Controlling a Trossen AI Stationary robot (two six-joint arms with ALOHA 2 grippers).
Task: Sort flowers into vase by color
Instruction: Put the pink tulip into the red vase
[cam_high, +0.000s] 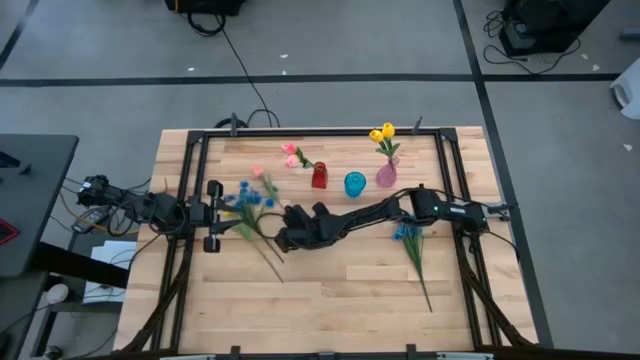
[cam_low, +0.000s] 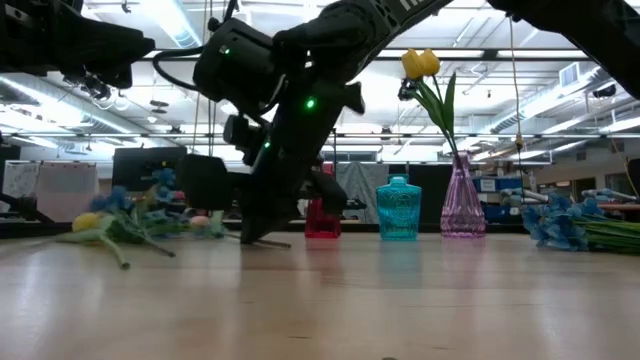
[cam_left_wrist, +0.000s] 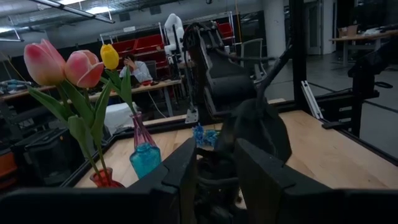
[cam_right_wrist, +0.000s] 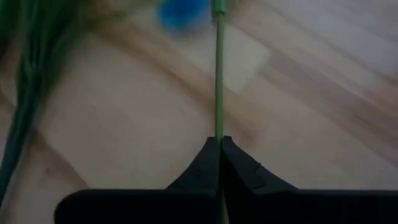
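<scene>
One green stem (cam_right_wrist: 218, 74) pinched in right tool (cam_right_wrist: 219, 146), surface centre-left; pickup step; next: lift toward matching vase.

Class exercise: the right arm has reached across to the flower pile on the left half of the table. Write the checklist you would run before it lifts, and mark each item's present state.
1. Right gripper fingers pinched on one green stem: ok.
2. Only one stem between the fingers: ok in the right wrist view.
3. Flower colour on that stem: cannot tell; a blue blossom lies beside it.
4. Blue vase upright and holding no flowers: ok.
5. Left gripper out of the lift path: not ok, it sits close beside the pile.
6. Red vase and pink vase upright: ok.
</scene>
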